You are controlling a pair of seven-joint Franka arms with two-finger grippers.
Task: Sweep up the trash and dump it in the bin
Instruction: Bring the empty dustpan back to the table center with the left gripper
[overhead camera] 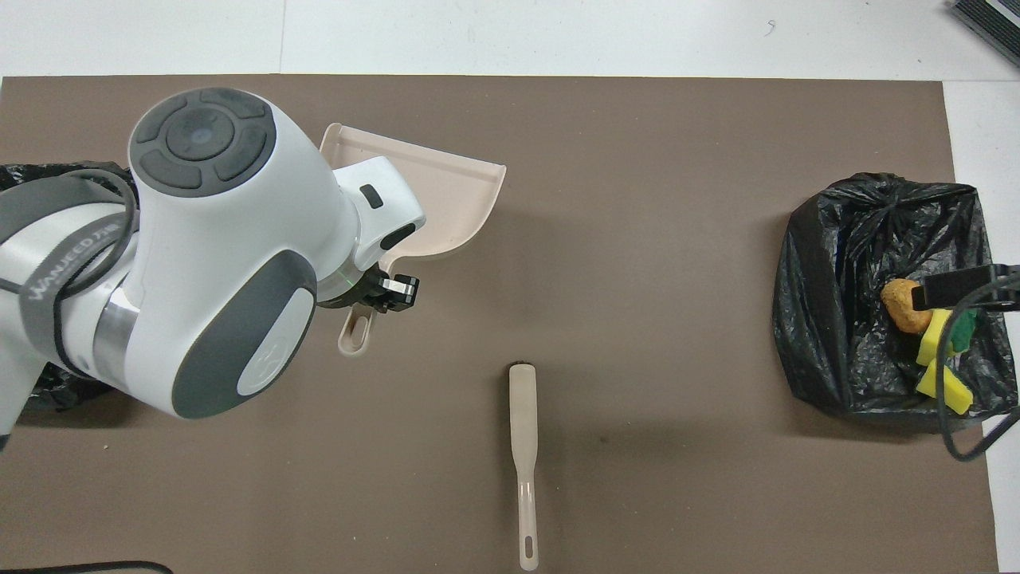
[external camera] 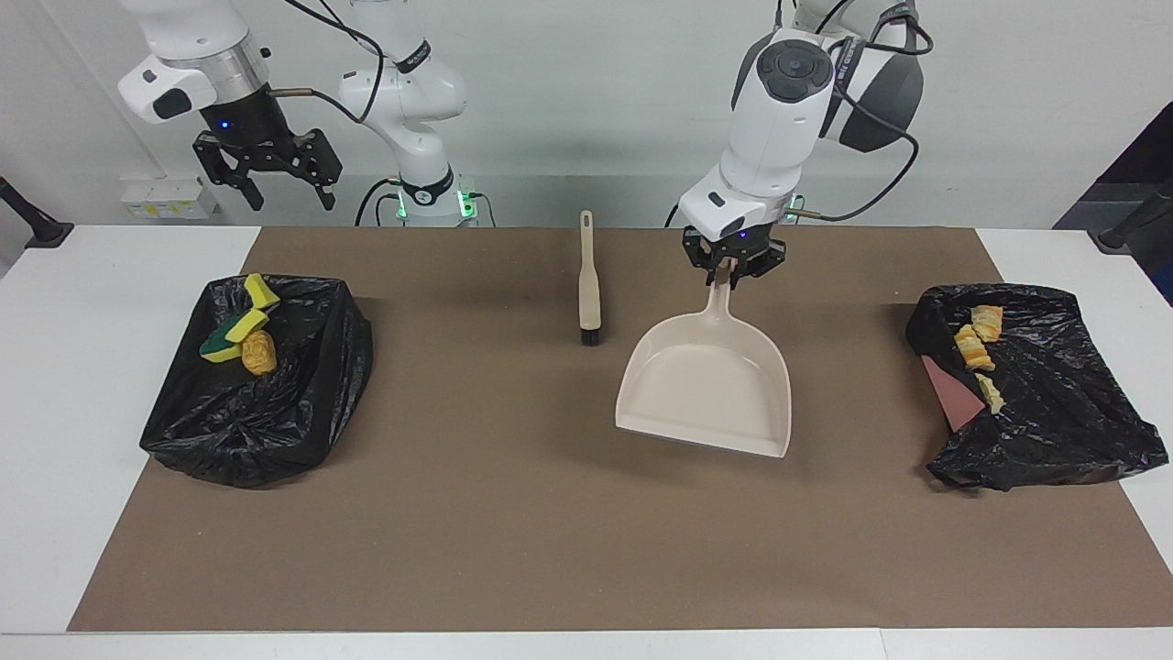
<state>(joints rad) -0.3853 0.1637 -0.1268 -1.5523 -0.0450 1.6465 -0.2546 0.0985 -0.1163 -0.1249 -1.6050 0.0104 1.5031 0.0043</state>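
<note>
I am holding the empty dustpan (external camera: 706,390) by its handle in my left gripper (external camera: 732,271); right gripper (external camera: 268,174) waiting wide; a loose pinch risks dropping it.

The only lettering that shows stands on the grey band (overhead camera: 60,239) around the left arm's joint in the overhead view, in pale capitals that seem to read "WANJEED" followed by smaller letters too fine to make out. The same band turns up in the facing view high on that arm, where nothing on it can be read. No other text, number or label is legible.
</note>
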